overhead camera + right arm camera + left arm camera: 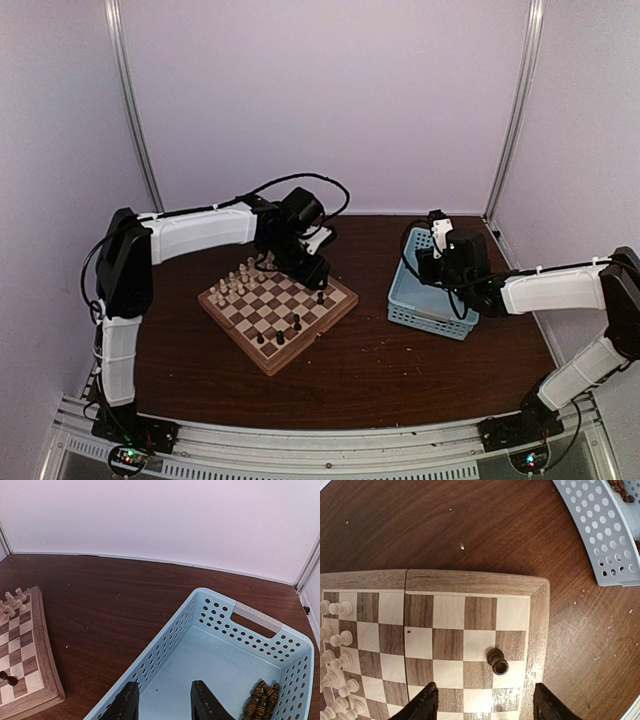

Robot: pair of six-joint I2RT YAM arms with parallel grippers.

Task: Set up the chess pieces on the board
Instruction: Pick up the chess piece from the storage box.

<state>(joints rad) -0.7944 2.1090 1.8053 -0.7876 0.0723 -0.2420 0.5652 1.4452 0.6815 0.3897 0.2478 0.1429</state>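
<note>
a dark wooden surface is carrying a checkered wooden chessboard at centre left and a light blue perforated plastic basket to its right, well apart from it. the board is sitting turned at an angle, one corner pointing toward the arm bases. cream chess pieces are standing clustered along the board's far left side. four dark brown chess pieces are standing scattered along the near right side.

the left hand is hovering over the board's right corner, its two black fingers spread wide and pinching nothing. a lone dark piece is standing on a square just ahead of the fingers, near the tan border, not touching either one.

the right hand is hanging over the basket, its fingers parted with nothing between them. a small heap of dark pieces is lying in one corner of the basket, off to the side of the fingers.
</note>
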